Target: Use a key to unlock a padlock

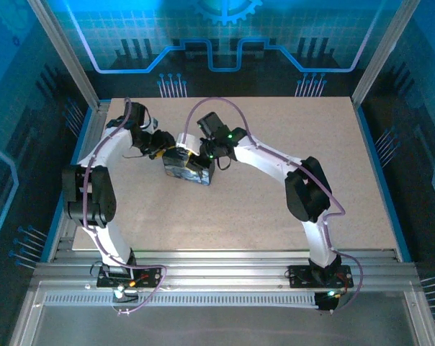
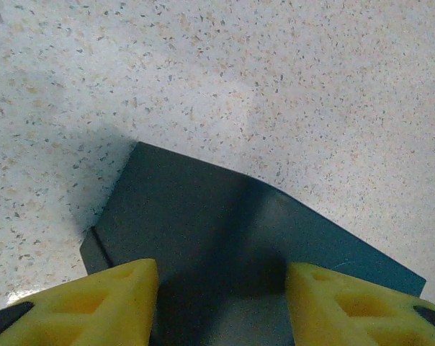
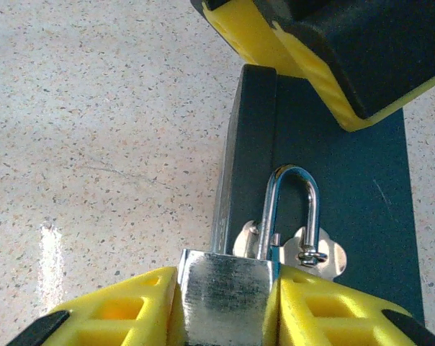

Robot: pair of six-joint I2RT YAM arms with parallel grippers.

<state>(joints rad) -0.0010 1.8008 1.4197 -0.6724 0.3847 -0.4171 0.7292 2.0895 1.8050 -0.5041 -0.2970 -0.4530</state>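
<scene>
The silvery padlock (image 3: 228, 288) is clamped by its body between the yellow fingers of my right gripper (image 3: 228, 299), which is shut on it. Its curved shackle (image 3: 293, 205) stands open and points away from the camera. The metal latch, small and silvery, sits by the shackle on the dark blue box (image 3: 347, 187). My left gripper (image 2: 221, 281) is open, its yellow fingers (image 2: 117, 295) apart over the box's flat top (image 2: 203, 223). One of its fingers (image 3: 325, 65) reaches over the box's far end.
Both arms meet over the box (image 1: 189, 169) at the middle back of the speckled table (image 1: 261, 216). The left gripper (image 1: 162, 146) comes in from the left and the right gripper (image 1: 203, 155) from the right. Bare tabletop lies all around the box.
</scene>
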